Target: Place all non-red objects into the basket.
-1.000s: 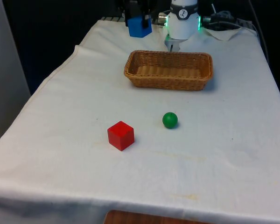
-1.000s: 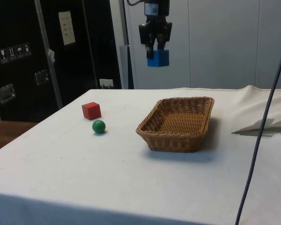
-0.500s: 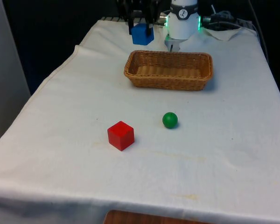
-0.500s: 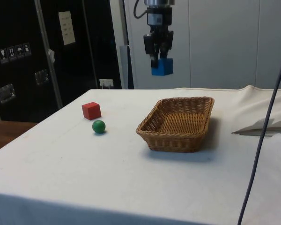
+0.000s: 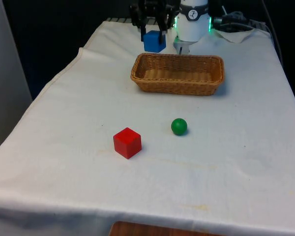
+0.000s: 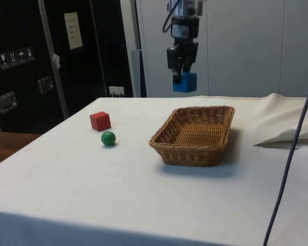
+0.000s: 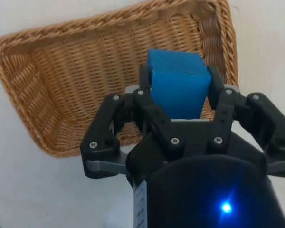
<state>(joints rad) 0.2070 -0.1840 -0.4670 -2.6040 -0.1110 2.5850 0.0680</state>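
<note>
Gripper (image 6: 183, 77) jaws clamped on blue cube (image 6: 185, 82), held aloft above wicker basket (image 6: 195, 134) at its far end. Red cube (image 5: 127, 142) and green ball (image 5: 179, 126) rest mid-counter.

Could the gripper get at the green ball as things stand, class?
Probably not yet. The gripper is shut on the blue cube, up above the basket. The ball itself lies in the open on the cloth, apart from the red cube, so once the blue cube is dropped the way looks free.

Front, side cameras share basket (image 5: 177, 73); wrist looks down close
</note>
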